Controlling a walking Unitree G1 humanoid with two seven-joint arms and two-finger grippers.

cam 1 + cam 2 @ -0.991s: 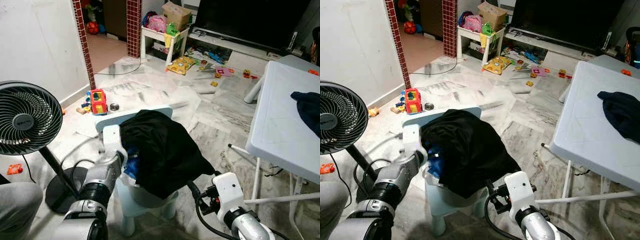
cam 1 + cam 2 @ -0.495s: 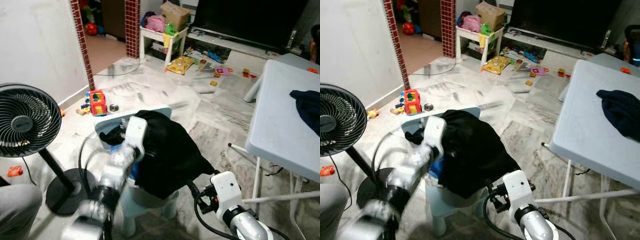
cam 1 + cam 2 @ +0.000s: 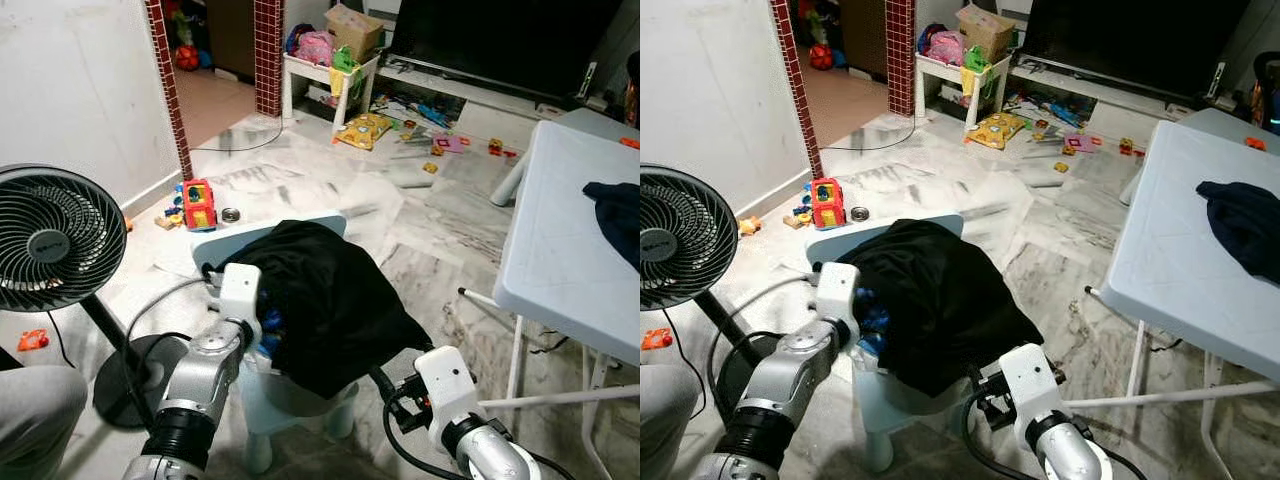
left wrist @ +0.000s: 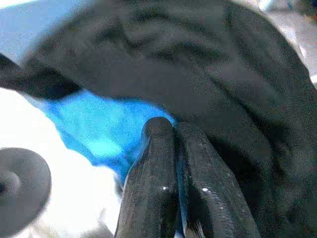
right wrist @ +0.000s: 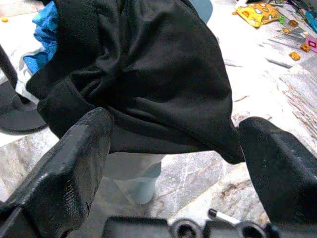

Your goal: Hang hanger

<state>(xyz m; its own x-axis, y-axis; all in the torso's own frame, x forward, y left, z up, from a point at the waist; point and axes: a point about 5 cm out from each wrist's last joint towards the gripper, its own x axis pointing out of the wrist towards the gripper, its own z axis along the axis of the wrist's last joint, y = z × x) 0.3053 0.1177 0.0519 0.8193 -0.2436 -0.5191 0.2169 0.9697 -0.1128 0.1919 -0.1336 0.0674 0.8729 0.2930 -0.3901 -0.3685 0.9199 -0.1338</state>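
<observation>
A black garment lies heaped over a small light-blue chair on the marble floor. A bright blue piece sticks out under the garment's left edge; what it is cannot be made out. My left gripper is shut, its two fingers pressed side by side with the tips against that blue piece, at the chair's left side. My right gripper is open and low at the chair's front right, fingers spread wide, facing the garment's hanging hem. No hanger shape is visible.
A standing fan is close on the left. A white folding table with a dark cloth stands to the right. Toys are scattered on the floor beyond the chair. A grey rounded shape sits at bottom left.
My left arm swung up over the garment half a second ago and has come back down to the blue piece at its left edge. The right arm has sunk slightly.
</observation>
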